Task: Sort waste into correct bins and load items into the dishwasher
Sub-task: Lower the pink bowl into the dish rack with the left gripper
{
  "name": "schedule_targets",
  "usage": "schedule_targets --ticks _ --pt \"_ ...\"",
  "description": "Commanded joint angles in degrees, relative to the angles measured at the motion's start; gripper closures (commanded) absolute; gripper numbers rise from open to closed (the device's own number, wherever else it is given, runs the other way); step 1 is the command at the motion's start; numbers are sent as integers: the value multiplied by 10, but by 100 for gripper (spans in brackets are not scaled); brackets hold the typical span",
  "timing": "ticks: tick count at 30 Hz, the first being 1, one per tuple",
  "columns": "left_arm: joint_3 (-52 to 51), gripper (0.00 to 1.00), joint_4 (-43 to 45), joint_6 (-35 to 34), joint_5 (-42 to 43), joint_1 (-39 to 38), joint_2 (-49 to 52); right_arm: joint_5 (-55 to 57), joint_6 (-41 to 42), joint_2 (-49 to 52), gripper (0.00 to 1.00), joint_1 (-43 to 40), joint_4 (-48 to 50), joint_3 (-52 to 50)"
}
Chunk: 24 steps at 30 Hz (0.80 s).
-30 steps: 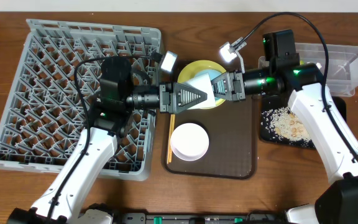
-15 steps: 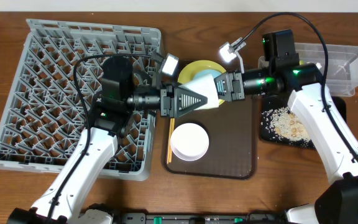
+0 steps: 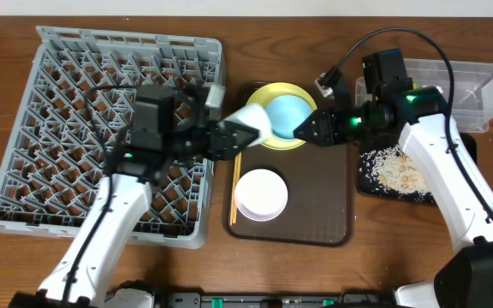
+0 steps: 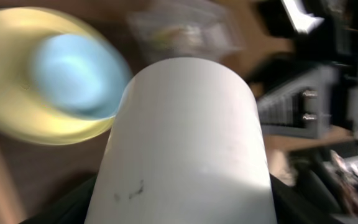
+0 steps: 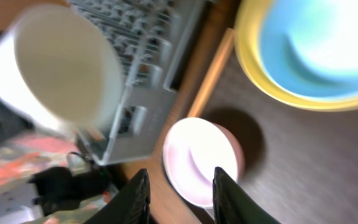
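Observation:
My left gripper is shut on the small white cup, which lies on its side over the gap between the grey dish rack and the brown tray. The cup fills the left wrist view and hides the fingers. My right gripper stands open and empty just right of the cup, above the yellow plate that holds the light blue bowl. Its fingers frame the pale pink-white bowl below. Chopsticks lie along the brown tray's left edge.
The dark brown serving tray carries the plate and the pink-white bowl. A black tray with rice scraps lies to its right. A clear tub stands at the back right.
The right gripper has opened, let go of the cup and drawn back to the right. The left gripper has carried the cup left, towards the rack.

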Motion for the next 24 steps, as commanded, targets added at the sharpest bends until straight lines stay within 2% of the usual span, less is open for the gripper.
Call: schedule_targets --ticks 1,3,7,10,13,17,24 --pt "11 80 -51 64 -104 56 -52 49 -40 1 68 -19 -18 3" --pt "19 80 -112 78 -157 96 -80 79 -45 -1 69 -24 -36 4" --pt "38 80 -234 82 -278 178 -123 210 -55 -15 70 -25 -90 18" --pt "44 80 -310 81 -366 233 -137 301 -54 -33 68 -26 -128 37" --pt "44 80 -370 81 -433 275 -134 352 -32 -63 70 -34 -139 43" --pt "43 80 -407 75 -440 292 -111 405 -8 -102 69 -48 -139 43" --pt "40 79 -418 75 -440 292 -48 405 -8 -118 67 -54 -144 42"
